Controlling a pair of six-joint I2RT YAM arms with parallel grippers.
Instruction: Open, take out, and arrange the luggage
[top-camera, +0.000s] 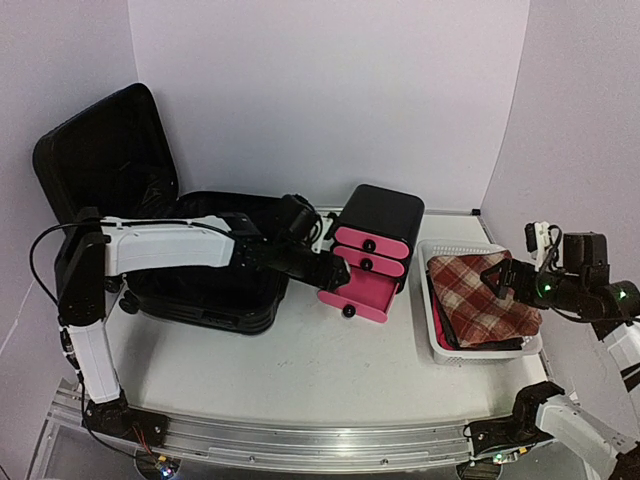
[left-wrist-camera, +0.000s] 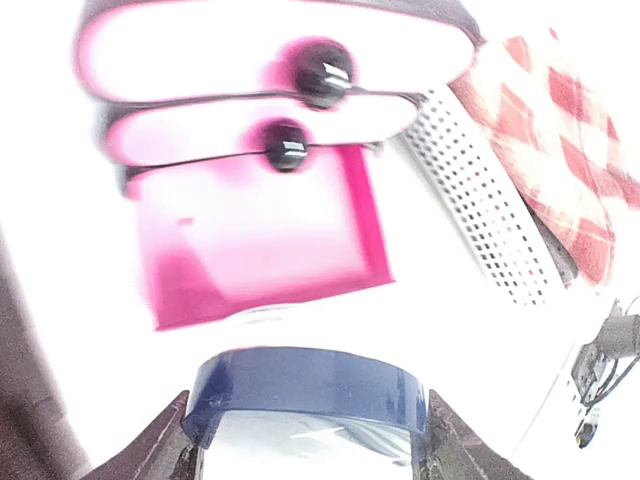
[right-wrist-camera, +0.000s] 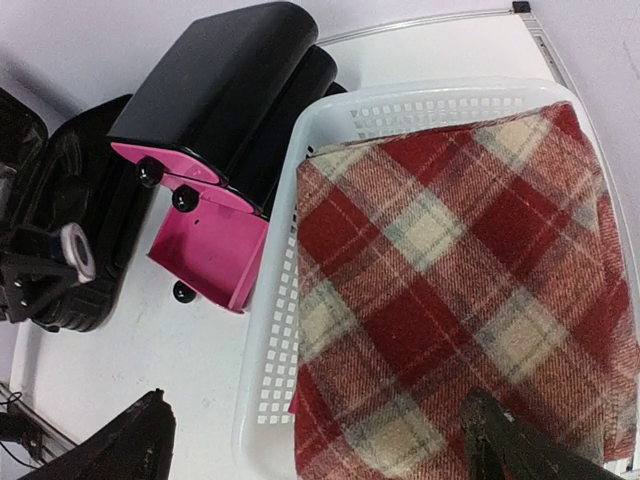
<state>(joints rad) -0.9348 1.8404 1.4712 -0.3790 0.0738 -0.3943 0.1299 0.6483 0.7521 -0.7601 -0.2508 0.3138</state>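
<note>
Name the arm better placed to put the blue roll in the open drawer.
Left: the left end effector holds the roll at the drawer; the right end effector hangs open over the cloth in the basket.

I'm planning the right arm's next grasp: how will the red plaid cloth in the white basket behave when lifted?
The plaid cloth is probably floppy: it lies slumped across the white basket, edges following the rim. Its fuzzy weave looks grippy rather than slippery. Pinched at one spot, the rest would likely sag.
</note>
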